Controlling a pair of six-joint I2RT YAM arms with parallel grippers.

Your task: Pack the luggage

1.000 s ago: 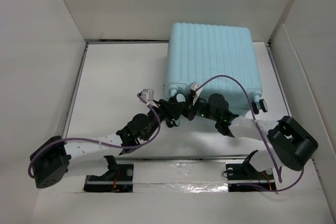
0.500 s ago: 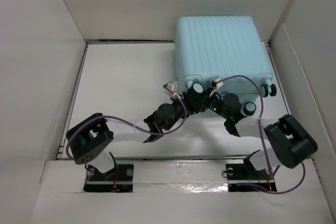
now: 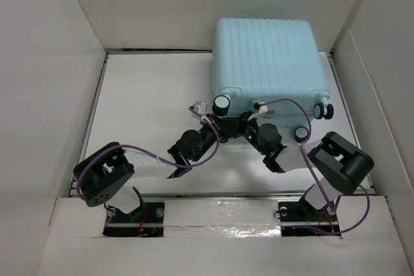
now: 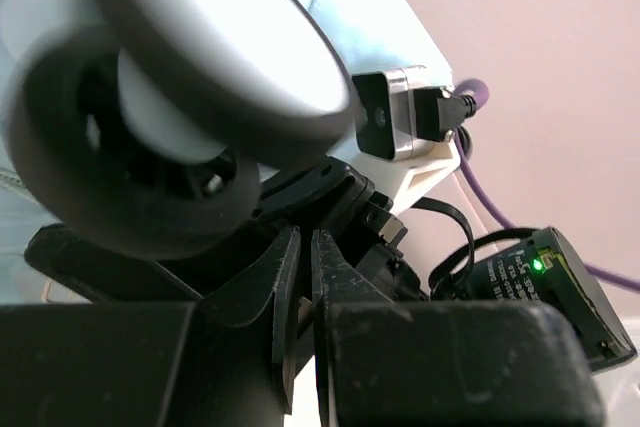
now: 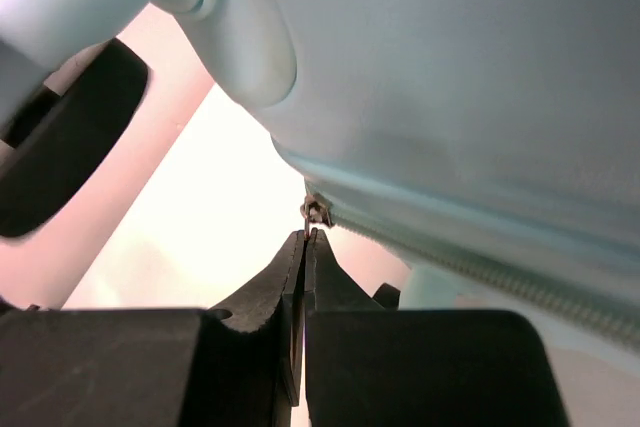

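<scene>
The luggage [image 3: 268,59], a pale aqua ribbed suitcase, lies closed at the back right of the table, wheels toward me. My left gripper [image 3: 224,123] sits just below its near-left wheel [image 3: 222,103]. In the left wrist view that wheel [image 4: 180,127] looms above the left gripper [image 4: 305,237], whose jaws are shut with nothing between them. My right gripper [image 3: 243,121] is at the near edge of the case. In the right wrist view the right gripper [image 5: 306,235] is pinched shut on the pull tab of the zipper slider [image 5: 316,211], under the shell [image 5: 450,77].
White walls enclose the table [image 3: 149,101] at the back and on both sides. Two more wheels [image 3: 321,111] stick out at the case's near-right corner. The two wrists almost touch, and purple cables [image 3: 284,103] loop over them.
The left gripper has gone from partly open to shut and sits lower under the wheel. The case has shifted slightly left. The right arm's elbow has drawn in toward the middle.
</scene>
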